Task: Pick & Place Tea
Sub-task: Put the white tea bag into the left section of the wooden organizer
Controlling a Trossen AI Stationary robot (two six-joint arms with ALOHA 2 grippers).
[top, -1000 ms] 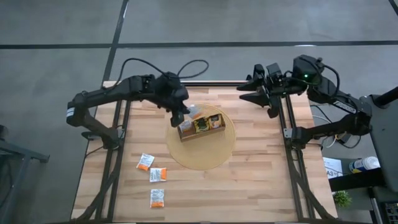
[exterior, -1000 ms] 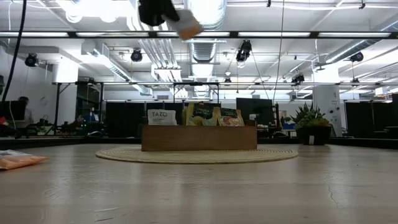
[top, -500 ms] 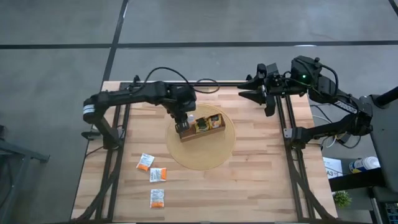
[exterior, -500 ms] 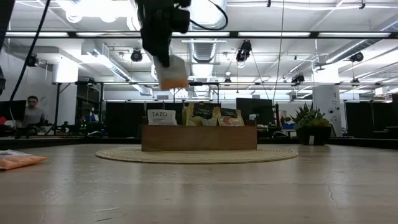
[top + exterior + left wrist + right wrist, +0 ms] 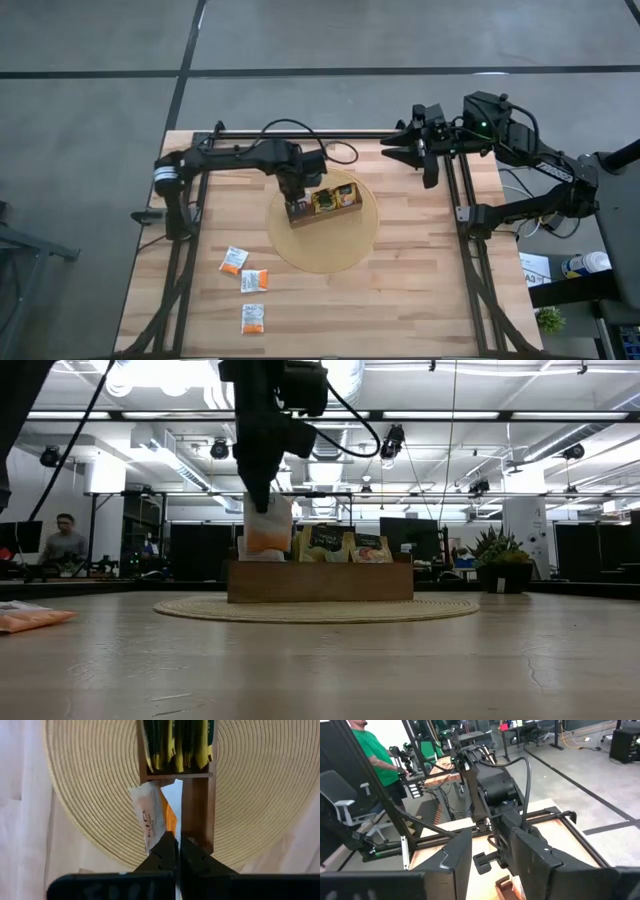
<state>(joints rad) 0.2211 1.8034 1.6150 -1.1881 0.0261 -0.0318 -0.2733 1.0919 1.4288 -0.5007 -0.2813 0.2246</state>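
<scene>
Left gripper point(image 5: 176, 854) pinches white-and-orange sachet point(image 5: 150, 815), creased, dark lettering, hanging upright over tray point(image 5: 197, 810) end compartment.

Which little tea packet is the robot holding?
The white-and-orange sachet pinched in the left gripper, hanging over the tray's end compartment. Three others lie loose on the table.

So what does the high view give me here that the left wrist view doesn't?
Only the high view shows three loose tea sachets on the table's bare wood, and the right gripper raised at the far right edge, holding nothing.

Only the left wrist view shows the left gripper shut on a white-and-orange sachet at the tray's end compartment, and yellow-green sachets standing in the next one.

Both show the wooden tray on the round woven mat.
</scene>
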